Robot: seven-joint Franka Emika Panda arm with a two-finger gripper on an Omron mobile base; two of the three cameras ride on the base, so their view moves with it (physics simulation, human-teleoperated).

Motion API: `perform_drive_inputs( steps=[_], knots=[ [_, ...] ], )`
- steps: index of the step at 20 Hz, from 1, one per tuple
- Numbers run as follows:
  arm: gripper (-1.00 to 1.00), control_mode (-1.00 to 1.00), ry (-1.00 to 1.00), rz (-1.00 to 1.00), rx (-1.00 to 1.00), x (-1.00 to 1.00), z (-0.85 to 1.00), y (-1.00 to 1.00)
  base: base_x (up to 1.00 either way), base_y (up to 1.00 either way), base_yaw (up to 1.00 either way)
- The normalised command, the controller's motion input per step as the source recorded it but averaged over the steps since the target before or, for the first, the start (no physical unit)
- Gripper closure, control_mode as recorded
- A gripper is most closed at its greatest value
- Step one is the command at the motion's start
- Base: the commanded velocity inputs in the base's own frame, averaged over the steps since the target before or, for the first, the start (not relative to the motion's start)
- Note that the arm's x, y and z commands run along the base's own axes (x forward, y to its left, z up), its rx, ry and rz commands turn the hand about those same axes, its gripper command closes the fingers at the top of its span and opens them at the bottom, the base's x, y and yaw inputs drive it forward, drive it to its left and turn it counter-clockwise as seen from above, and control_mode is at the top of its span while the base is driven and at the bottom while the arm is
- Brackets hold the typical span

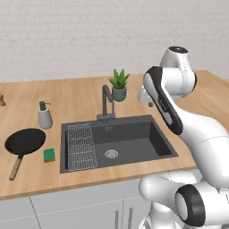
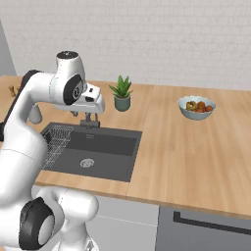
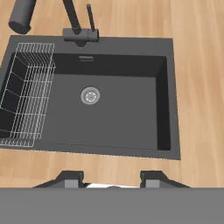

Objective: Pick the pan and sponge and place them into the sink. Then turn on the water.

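Observation:
The black pan point(image 1: 25, 141) with its light wooden handle lies on the counter left of the sink point(image 1: 134, 143). The small green sponge point(image 1: 49, 155) sits between the pan and the sink's left rim. My gripper point(image 3: 113, 179) hovers high above the sink point(image 3: 122, 113), well right of both objects, looking straight down into the basin. Its fingers are apart with nothing between them. The dark faucet point(image 1: 106, 103) stands at the back rim, and the water is out of view.
A wire rack point(image 1: 81, 145) fills the sink's left part. A grey soap dispenser point(image 1: 44, 115) stands behind the pan. A potted plant point(image 1: 119, 85) is behind the faucet. A bowl of fruit point(image 2: 196, 108) sits on the counter right of the sink.

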Motion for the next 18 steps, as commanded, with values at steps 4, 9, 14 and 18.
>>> perform_drive_inputs(
  steps=[4,9,14,18],
  knots=[
    [-1.0,-1.0,0.0,0.0,0.0,-0.05,0.0,0.29,0.0,0.0,0.0],
    [-1.0,-1.0,0.03,0.02,0.0,-0.39,0.0,0.93,0.0,0.0,0.0],
    [-1.0,-1.0,0.0,0.06,0.0,-0.49,0.0,1.0,0.0,0.0,0.0],
    [-1.0,-1.0,0.0,0.07,0.0,-0.51,0.0,1.0,0.0,0.0,0.0]
  ],
)
